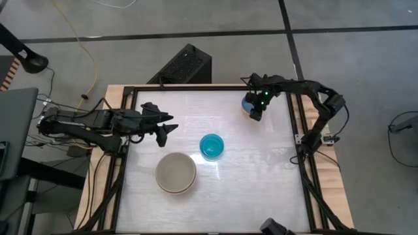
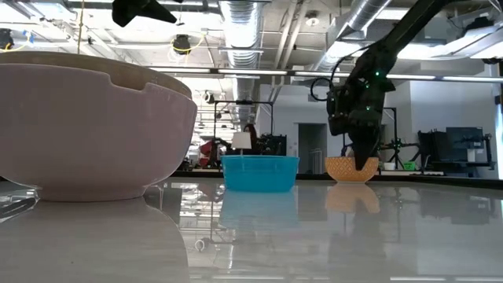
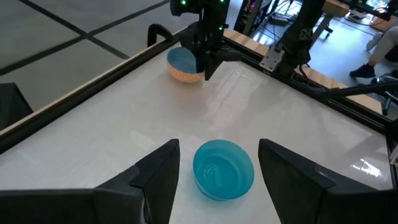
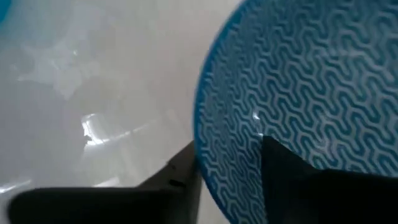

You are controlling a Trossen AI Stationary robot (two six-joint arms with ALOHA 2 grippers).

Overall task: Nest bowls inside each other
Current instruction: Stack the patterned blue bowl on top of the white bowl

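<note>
Rim of the small patterned bowl (image 4: 298, 81) sits between the 2 fingers of my right end effector (image 1: 256, 111), 1 finger inside the bowl and 1 outside its wall, at the far right corner of the tabletop (image 1: 261, 176). The fingers straddle the rim, though from these views I cannot tell whether they have closed firmly on it. That straddle is what the coming lift turns on, as I judge it: the bowl lies directly beneath my wrist, so the pull would be straight up. Being round, it has no long axis to line up with.

My right arm is plainly the nearer one. My left end effector (image 1: 163, 126) hangs wide and empty over the left side of the tabletop, well apart from this bowl.

The bowl is blue inside with a pale wavy zigzag pattern, and from table height its outside looks warm orange-tan (image 2: 350, 168). It stands upright on the surface.

The teal bowl (image 1: 211, 146) stands near the middle of the tabletop, upright and empty, and probably receives the small one next. Nearer the front edge sits a large pale bowl (image 1: 176, 172) with what looks like another nested in it.
</note>
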